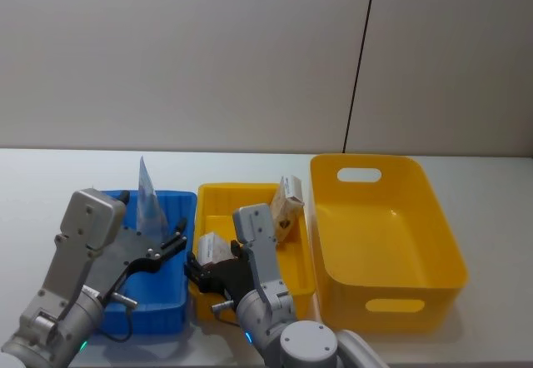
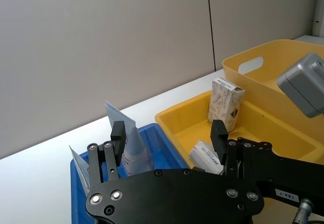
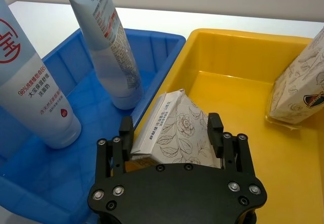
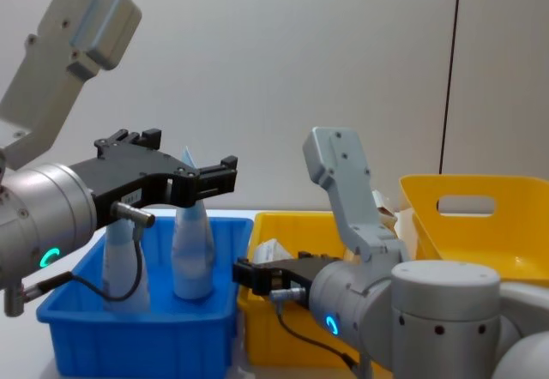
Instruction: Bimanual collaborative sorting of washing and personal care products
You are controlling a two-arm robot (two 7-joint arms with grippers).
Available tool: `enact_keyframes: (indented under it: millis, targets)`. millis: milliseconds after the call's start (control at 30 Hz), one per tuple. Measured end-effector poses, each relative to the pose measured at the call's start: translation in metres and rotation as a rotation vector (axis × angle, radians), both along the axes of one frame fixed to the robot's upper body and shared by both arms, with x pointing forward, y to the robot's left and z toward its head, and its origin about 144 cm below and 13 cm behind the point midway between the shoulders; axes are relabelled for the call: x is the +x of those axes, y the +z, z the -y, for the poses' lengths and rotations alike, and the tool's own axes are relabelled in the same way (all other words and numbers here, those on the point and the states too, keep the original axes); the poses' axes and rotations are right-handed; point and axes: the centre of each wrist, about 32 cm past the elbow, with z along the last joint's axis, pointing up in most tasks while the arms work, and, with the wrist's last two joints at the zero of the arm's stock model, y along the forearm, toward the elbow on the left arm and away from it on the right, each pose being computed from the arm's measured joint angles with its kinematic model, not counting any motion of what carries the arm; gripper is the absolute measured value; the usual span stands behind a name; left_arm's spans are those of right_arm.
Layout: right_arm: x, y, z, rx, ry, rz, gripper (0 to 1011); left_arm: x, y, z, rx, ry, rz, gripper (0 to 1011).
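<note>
Our right gripper (image 3: pixel 171 124) has the carton (image 3: pixel 177 138) between its open fingers (image 3: pixel 215 127), low in the yellow tray (image 3: pixel 238 82). We should close them, then lift straight and level, clearing the rim and the tubes (image 3: pixel 109 41). Our left gripper (image 2: pixel 168 128) hovers spread above the blue bin (image 3: pixel 157 51).

Setting: robotics lab, bench-type test cell.

Evidence:
- The backdrop is plain grey wall panels (image 1: pixel 183 52) meeting at one dark vertical seam (image 1: pixel 360 60).
- A white surface (image 1: pixel 50 176) carries three plastic bins side by side in a row: blue bin (image 1: pixel 191 211), small yellow bin (image 1: pixel 225 189), and large yellow bin (image 1: pixel 437 226) with cut-out handles.
- The contents read as staged sample goods: pale blue tubes (image 3: pixel 30 82) upright in the blue bin, and a patterned carton (image 3: pixel 177 133) in the small yellow one.
- Grey-housed robot arms (image 4: pixel 51 207) with lit status rings (image 4: pixel 47 257) reach over the bins.
</note>
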Motion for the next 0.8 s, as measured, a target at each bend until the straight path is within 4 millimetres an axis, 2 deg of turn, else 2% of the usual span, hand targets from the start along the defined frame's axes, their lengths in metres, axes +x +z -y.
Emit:
enact_keyframes:
  millis: [333,367,567,800]
  targets:
    - [0.0003,0.0000,-0.0001,-0.002,-0.001,0.000,605,0.0000,0.0000,0.0000,0.000,0.000,0.000,1002]
    - [0.0004,0.0001,-0.0001,-0.002,-0.002,0.000,605,0.0000,0.0000,0.0000,0.000,0.000,0.000,1001]
    - [0.0005,0.0001,0.0001,-0.002,-0.003,0.000,421,0.0000,0.0000,0.0000,0.000,0.000,0.000,1001]
    - [0.0005,0.0001,0.0001,-0.003,-0.002,0.000,272,0.0000,0.0000,0.0000,0.000,0.000,0.000,1001]
